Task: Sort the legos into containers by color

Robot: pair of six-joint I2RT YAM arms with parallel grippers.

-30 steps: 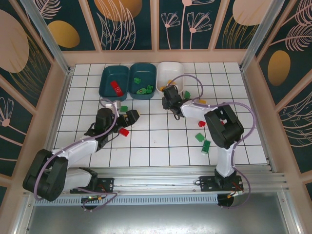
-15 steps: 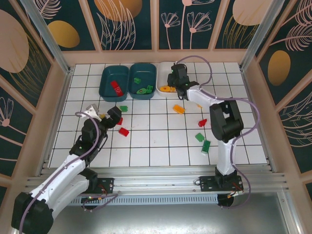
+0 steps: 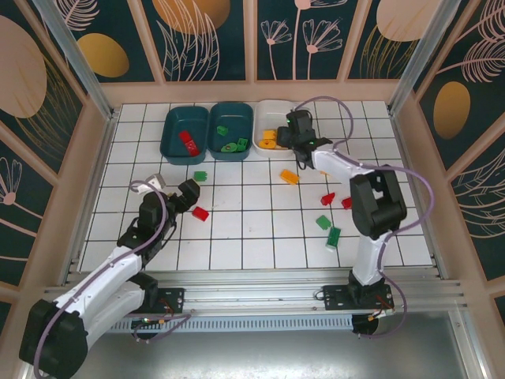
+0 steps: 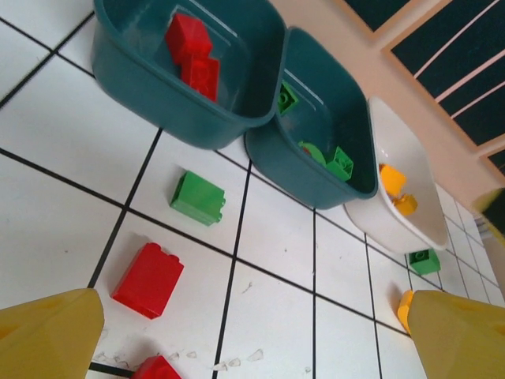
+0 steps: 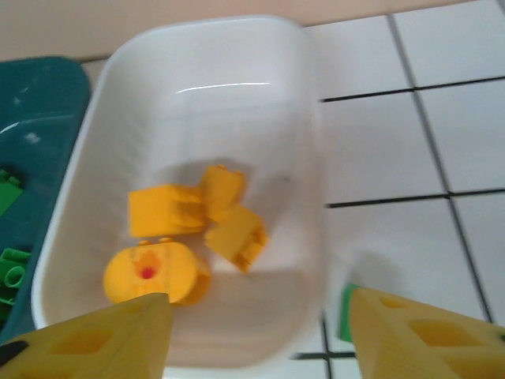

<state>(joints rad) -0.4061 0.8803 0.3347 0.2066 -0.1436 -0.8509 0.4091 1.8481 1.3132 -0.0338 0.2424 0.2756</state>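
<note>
Surface: table [image 3: 260, 237] of white square tiles with dark grout; the left wrist view shows scuffs and small flecks of debris on the nearest tiles.
Room: enclosure walls [image 3: 213, 39] of dark teal panels printed with peach leaves, flowers and ovals, set in pale pinkish framing.
Corners: slanting aluminium posts [image 3: 75, 55] at far left and far right.
Near edge: aluminium rail [image 3: 252, 294] carrying both arm bases.
Containers: three tubs side by side in a row at the far edge of the tiles.
Left teal tub [image 3: 177, 122]: holds red bricks [image 3: 187, 140].
Middle teal tub [image 3: 229, 114]: holds green bricks [image 3: 235, 144].
White tub [image 3: 268, 110]: holds orange-yellow bricks [image 5: 197, 229], one of them round.
Loose legos, left: green brick [image 3: 200, 175] just in front of the teal tubs; red brick [image 3: 200, 212] nearer the rail.
Loose legos, centre: orange brick [image 3: 289, 176] on the tiles below the white tub.
Loose legos, right: two small red pieces [image 3: 327, 197] and two green pieces [image 3: 323, 223] beside the right arm; another small green brick [image 5: 347, 312] just beside the white tub's near corner.
Left gripper [image 4: 252, 339]: well above the tiles left of centre, jaws spread wide, nothing between them; the loose red brick lies just ahead.
Right gripper [image 5: 260, 339]: above the near end of the white tub, jaws apart, nothing held.
</note>
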